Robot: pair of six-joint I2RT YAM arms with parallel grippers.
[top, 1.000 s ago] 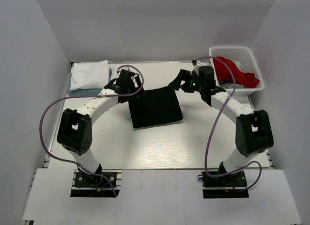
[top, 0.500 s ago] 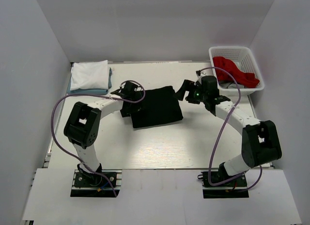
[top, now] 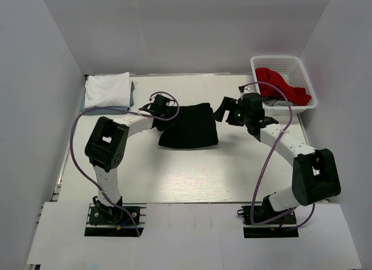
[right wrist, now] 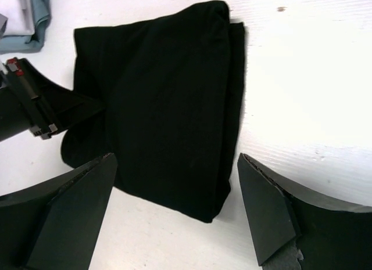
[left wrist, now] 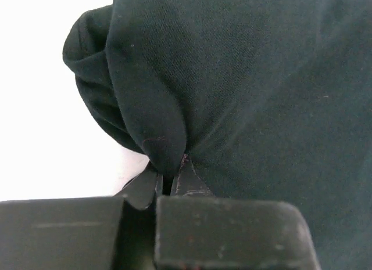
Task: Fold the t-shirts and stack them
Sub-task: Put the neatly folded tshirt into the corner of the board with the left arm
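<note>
**Black shirt pinched at its left edge**

The black shirt (top: pixel 189 126) lies folded in the middle of the desk (top: pixel 192 171), between the two arms. The left gripper (left wrist: pixel 173 180) has its jaws pressed together on a bunched fold at the shirt's left edge, where the cloth is rumpled and rounded. The right gripper (right wrist: pixel 175 159) hangs just by the shirt's right edge, its jaws spread wide and touching nothing. In the far left corner, a folded white shirt (top: pixel 107 90) sits on a blue-grey shirt (right wrist: pixel 35 32). A white basket (top: pixel 285 62) at the far right holds a red cloth (top: pixel 282 85).
</note>
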